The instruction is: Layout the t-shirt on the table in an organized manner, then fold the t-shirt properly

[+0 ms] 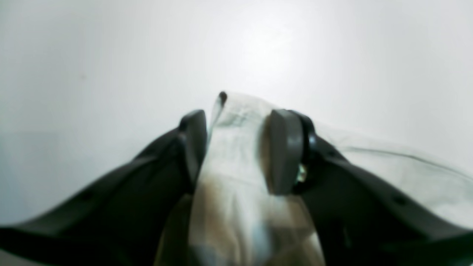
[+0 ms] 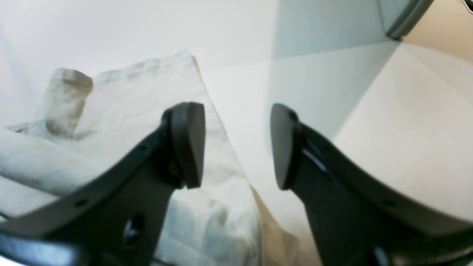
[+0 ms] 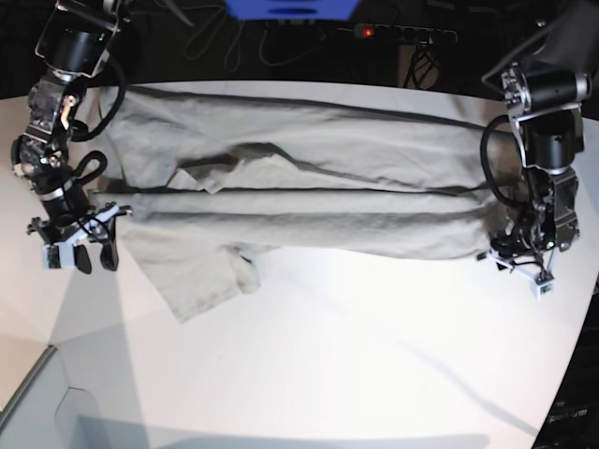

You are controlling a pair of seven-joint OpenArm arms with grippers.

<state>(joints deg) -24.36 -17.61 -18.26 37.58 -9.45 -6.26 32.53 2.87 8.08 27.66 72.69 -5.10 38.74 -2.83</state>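
The shirt (image 3: 309,187) lies stretched across the table (image 3: 374,355), a long fold rolled along its near side and one sleeve splayed below it. The left gripper (image 1: 236,147) is closing on a bunched corner that runs between its fingers. The right gripper (image 2: 236,144) stands apart and empty, with the shirt's edge just beside and under one finger (image 2: 188,144). To fold well, it seems best to seat the right on its corner before lifting, then move both ends together so the cloth stays taut.
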